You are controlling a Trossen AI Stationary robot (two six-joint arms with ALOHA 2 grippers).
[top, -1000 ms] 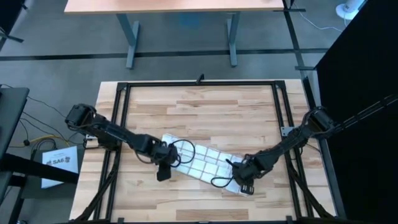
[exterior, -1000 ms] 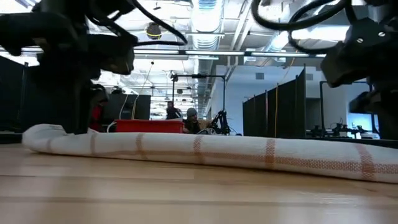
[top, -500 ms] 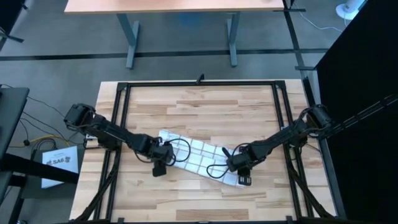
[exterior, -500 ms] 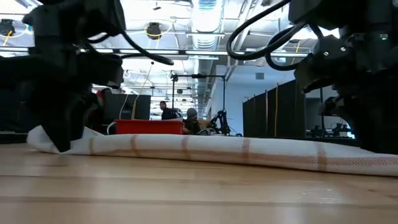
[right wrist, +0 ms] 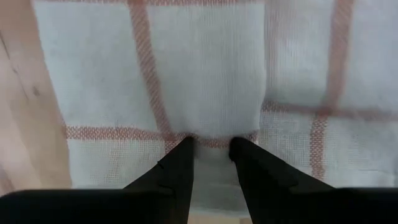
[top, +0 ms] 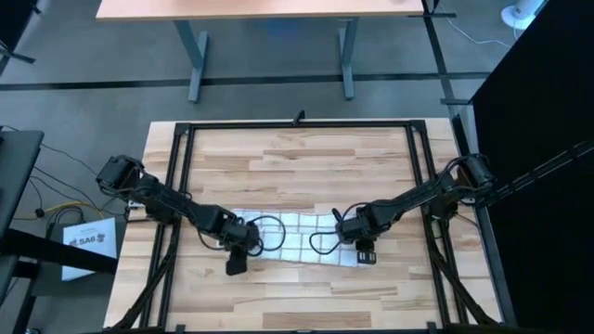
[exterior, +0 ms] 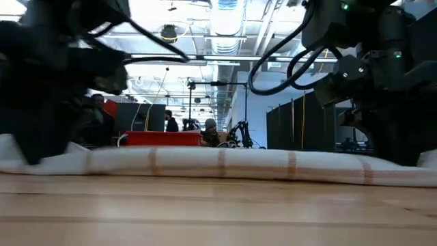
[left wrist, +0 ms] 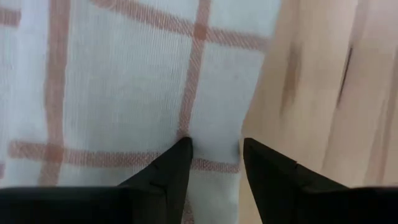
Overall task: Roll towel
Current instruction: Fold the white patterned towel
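The towel (top: 299, 237), white with reddish-brown check lines, lies as a long narrow band across the wooden table. In the low view it shows as a low thick strip (exterior: 218, 164). My left gripper (top: 239, 247) is part open on its left end. My right gripper (top: 358, 244) is part open on its right end. Both grippers point down at the table and show in the low view, the left (exterior: 37, 147) and the right (exterior: 403, 154). No tag shows. My left gripper presses on the cloth (left wrist: 212, 148) with its two fingers apart, right beside the towel's end edge, coming from above. The cloth around it lies flat on the table. My right gripper presses on the cloth (right wrist: 214, 138) with its two fingers apart near the towel's right end, from above. The rest of the band lies on the table.
A black metal frame (top: 182, 186) runs round the wooden table top. Bare wood lies on the far side (top: 306, 167) and the near side (top: 297, 292) of the towel. In the low view, people and equipment show in the room behind.
The towel has turned on the table from a slant to nearly parallel with the near edge. My right gripper has drawn the right end toward the far edge and a little left. My left gripper has drawn the left end toward the near edge and left. Both stay part open.
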